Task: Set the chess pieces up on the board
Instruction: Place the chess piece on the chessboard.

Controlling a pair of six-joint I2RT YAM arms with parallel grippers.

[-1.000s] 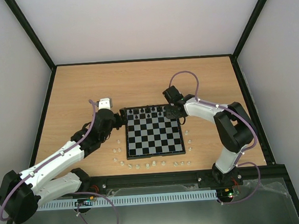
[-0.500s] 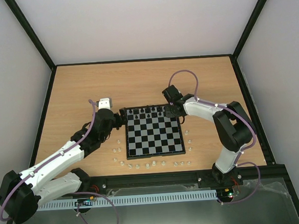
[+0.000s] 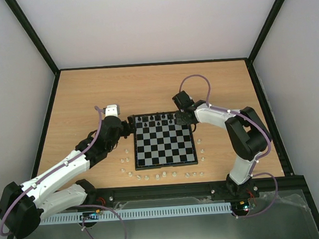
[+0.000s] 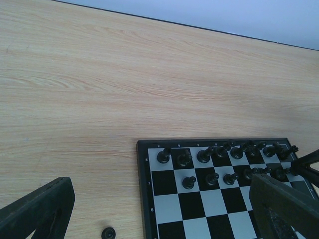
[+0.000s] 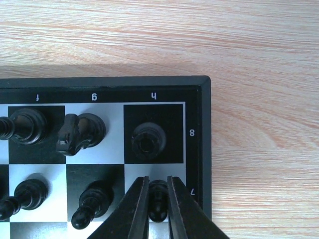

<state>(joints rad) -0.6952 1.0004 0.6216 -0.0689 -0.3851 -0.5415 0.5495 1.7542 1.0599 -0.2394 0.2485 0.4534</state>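
Left gripper (image 4: 160, 183): jaws spread wide with nothing between them, positioned at the far-left corner of the square chessboard (image 3: 167, 152) of black and grey-white checks. A small black round piece (image 4: 108, 232) lies on the light wooden desk (image 3: 146, 87), just beside the board's left border. The chessboard lies mid-desk, closer to the near edge. Tiny black chess pieces (image 4: 204, 155) stand in its two far rows. Small translucent white pieces (image 3: 147, 176) lie on the desk along its left, near and right sides. Right gripper (image 5: 157, 181), at the board's far-right corner: fingers closed narrowly on a black pawn (image 5: 158, 201) on the second row's end square.
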